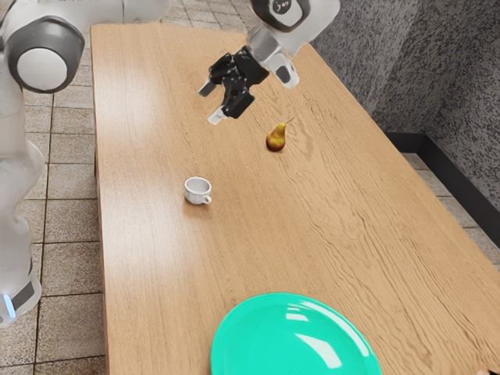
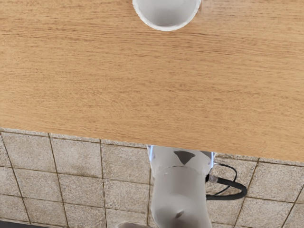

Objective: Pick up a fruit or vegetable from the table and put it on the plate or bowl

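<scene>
Pear stands upright on the table, stem up.

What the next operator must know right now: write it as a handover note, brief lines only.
Gripper: open, holding nothing, raised above the table.
Pear: upright on the table, to the exterior view's right of the gripper, untouched.
Green plate: at the table's near edge, nothing on it.
White cup: stands between the pear and the plate, not part of the job.
Done: nothing yet.
Left: move over the pear, grasp it, carry it to the plate, release.
</scene>
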